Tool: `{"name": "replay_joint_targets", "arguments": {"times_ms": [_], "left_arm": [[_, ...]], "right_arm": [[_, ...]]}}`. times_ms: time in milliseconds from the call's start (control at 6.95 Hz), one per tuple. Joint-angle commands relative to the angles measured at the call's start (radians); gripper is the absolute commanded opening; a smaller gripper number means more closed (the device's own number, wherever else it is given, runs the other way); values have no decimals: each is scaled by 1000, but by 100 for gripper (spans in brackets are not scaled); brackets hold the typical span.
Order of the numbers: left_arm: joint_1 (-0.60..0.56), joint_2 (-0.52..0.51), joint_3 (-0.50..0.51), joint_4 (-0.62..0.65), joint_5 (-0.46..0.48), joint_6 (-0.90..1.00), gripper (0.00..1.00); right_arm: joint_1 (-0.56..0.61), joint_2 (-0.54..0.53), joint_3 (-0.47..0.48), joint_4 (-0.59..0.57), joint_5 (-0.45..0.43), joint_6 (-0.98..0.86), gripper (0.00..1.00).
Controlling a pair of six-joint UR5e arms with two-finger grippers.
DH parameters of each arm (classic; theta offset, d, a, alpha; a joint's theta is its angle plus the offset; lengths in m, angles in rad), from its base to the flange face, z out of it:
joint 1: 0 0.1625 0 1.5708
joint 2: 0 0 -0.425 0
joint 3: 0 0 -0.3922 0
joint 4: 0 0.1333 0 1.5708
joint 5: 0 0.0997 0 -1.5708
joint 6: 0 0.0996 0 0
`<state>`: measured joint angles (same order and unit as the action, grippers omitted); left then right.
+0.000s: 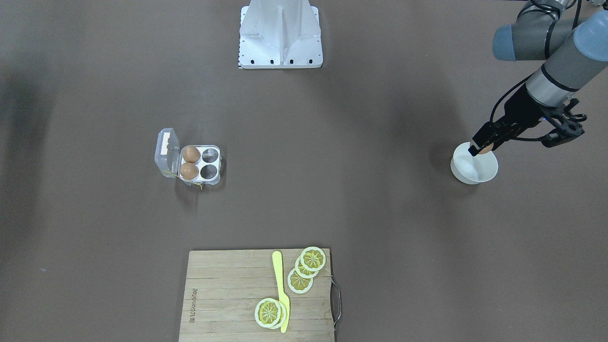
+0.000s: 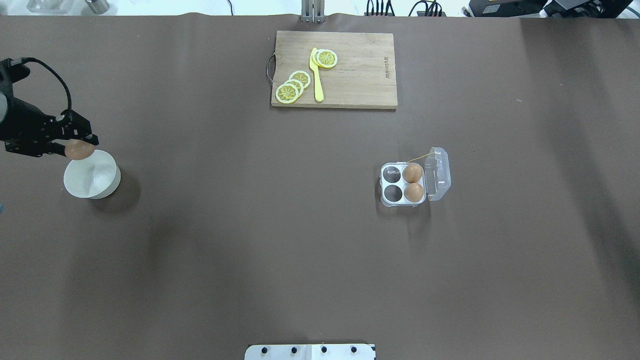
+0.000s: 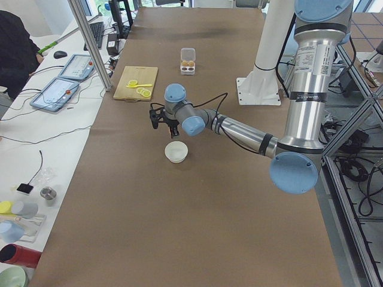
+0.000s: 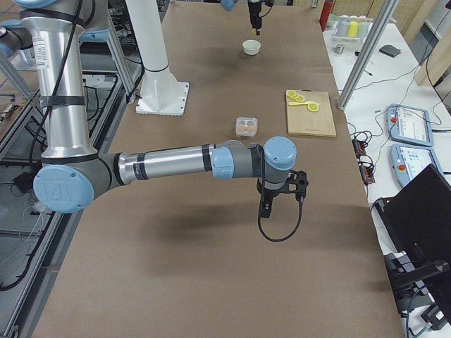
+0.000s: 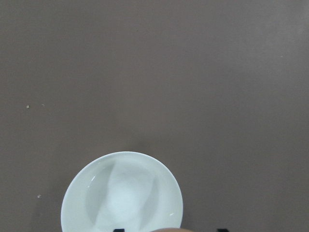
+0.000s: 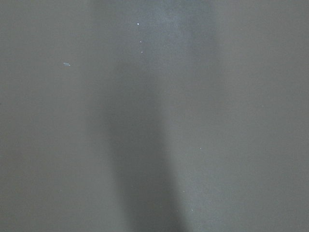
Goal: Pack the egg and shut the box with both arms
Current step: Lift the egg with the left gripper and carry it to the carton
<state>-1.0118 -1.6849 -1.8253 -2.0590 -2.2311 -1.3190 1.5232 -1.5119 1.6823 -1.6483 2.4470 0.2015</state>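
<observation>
My left gripper [image 2: 76, 149] is shut on a brown egg [image 2: 80, 150] and holds it just above the far rim of a white bowl [image 2: 92, 176]; the front-facing view shows the same egg [image 1: 485, 149] over the bowl [image 1: 475, 167]. The clear egg box [image 2: 403, 184] sits open at mid-right, its lid [image 2: 438, 174] tipped back. Two brown eggs [image 2: 413, 173] fill the cells on the lid side; the other two cells [image 2: 392, 183] are empty. My right gripper [image 4: 266, 208] shows only in the exterior right view, above bare table; I cannot tell whether it is open or shut.
A wooden cutting board [image 2: 355, 75] with lemon slices [image 2: 292, 86] and a yellow knife [image 2: 316, 75] lies at the table's far edge. The robot's white base [image 1: 280, 35] stands at the near edge. The bowl [image 5: 120, 193] looks empty in the left wrist view.
</observation>
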Motion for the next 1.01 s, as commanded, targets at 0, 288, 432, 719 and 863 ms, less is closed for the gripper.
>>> {"name": "replay_joint_targets", "arguments": {"times_ms": [0,288,432,719,863], "left_arm": [[85,-178,0,-4,31,-231,26],[320,-380,53,-4,298,-437,26],[399,-468,96,-6,383,-506,26],[543,-618,263,-121,639,-589,26],[589,-660,323,-182,704,-592,26]], "right_arm": [[0,-1,-1,1,1,-1,100],[0,-1,-7,1,-2,-5,100],[0,-2,-7,-1,-2,-5,100],[-1,-1,-3,1,26,-1,100],[-2,2,-1,1,29,-2,100]]}}
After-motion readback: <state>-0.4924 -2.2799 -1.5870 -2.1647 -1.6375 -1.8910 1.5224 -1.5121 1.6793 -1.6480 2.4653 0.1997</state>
